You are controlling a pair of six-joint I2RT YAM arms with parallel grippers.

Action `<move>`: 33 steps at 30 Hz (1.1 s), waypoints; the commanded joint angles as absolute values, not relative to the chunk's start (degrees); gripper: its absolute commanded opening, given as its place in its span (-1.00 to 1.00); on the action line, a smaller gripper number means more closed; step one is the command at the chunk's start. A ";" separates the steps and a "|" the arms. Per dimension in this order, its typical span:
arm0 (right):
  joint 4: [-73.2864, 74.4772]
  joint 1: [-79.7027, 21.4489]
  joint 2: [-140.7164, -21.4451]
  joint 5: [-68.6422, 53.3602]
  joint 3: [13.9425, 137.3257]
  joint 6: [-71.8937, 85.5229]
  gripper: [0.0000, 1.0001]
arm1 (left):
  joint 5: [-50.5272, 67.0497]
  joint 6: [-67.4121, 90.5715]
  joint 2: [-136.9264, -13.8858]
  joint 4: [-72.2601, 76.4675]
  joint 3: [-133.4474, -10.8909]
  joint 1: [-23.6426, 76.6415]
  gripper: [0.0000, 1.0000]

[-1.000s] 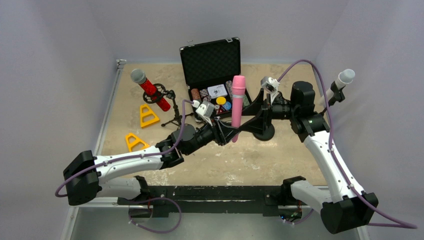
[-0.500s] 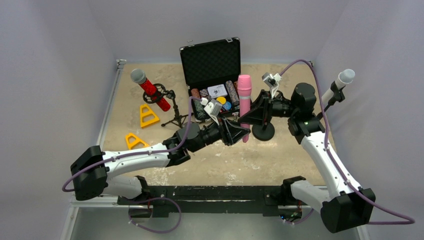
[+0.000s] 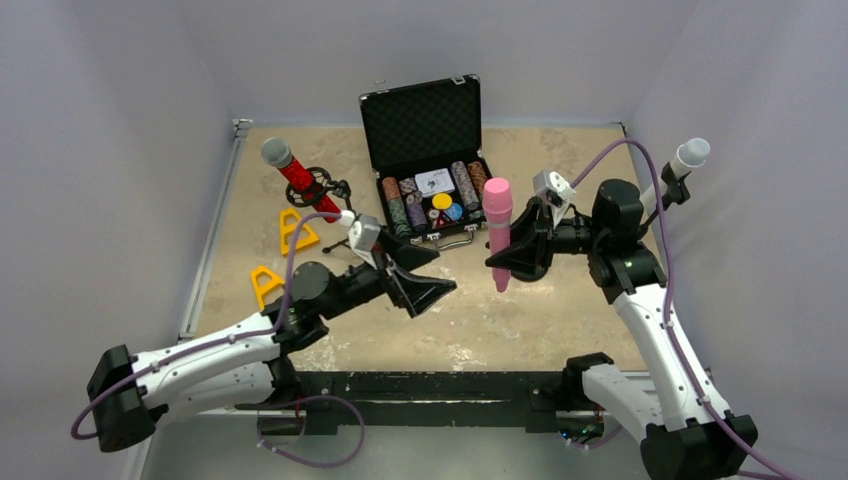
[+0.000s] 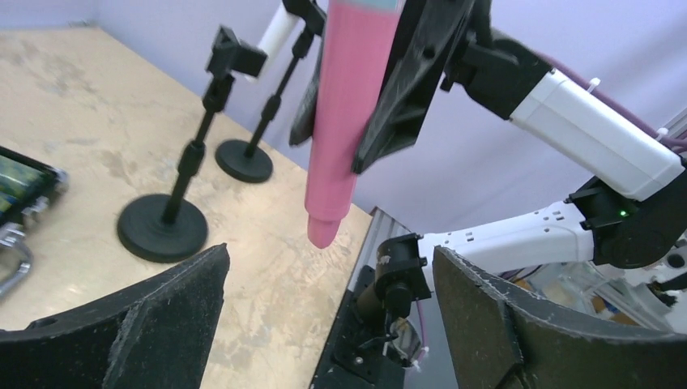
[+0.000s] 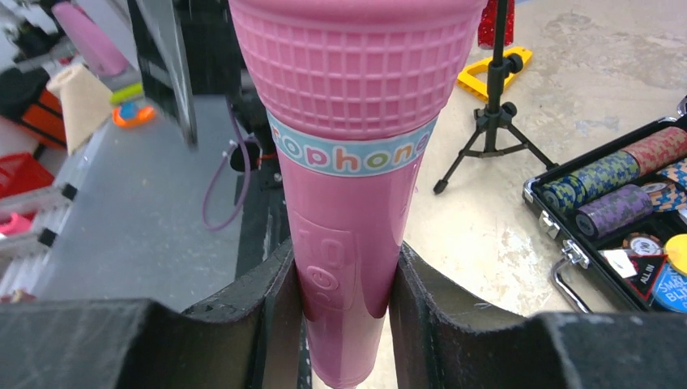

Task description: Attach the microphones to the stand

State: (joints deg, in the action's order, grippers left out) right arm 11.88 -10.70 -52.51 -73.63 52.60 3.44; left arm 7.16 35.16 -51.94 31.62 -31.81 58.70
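Observation:
The pink microphone hangs upright, head up, above the table, with my right gripper shut on its handle; the right wrist view shows both pads pressed against the pink microphone. My left gripper stands open and empty, apart to its left. From the left wrist, the pink microphone hovers beyond the open left gripper. An empty black stand with a round base stands just behind. The white microphone sits clipped in a stand at far right. The red microphone rests on a tripod stand at left.
An open black case of poker chips lies at the back centre, also seen as the case from the right wrist. Two yellow triangular frames lie on the left. Grey walls close in both sides.
My left gripper let go of the pink microphone, opened wide and drew back to the left. My right gripper closed on the microphone and now carries it alone, slightly toward the front.

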 commanded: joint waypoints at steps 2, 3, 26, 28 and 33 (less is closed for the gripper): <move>25.91 -10.55 -51.86 -76.02 55.56 -16.50 -1.00 | 12.35 30.18 -46.29 20.82 -37.26 54.22 0.99; 27.56 -10.55 -52.05 -76.07 56.08 -18.20 -1.00 | 12.92 29.82 -47.08 19.64 -39.07 53.85 0.99; 30.23 -10.54 -54.23 -80.10 56.57 -20.56 -1.00 | 25.17 28.35 -77.64 41.97 -57.95 55.50 0.49; 30.15 -10.53 -54.36 -80.24 56.36 -20.63 -1.00 | 25.49 28.00 -78.57 41.39 -59.19 55.46 0.41; 30.81 -10.53 -54.39 -80.17 56.63 -21.27 -1.00 | 27.17 26.69 -80.06 37.99 -61.78 55.46 -0.20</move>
State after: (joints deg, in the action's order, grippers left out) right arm 30.20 -10.70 -54.43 -77.76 54.43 -19.62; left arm 25.17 28.95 -79.33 36.10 -58.00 55.27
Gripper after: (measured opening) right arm 0.393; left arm 0.547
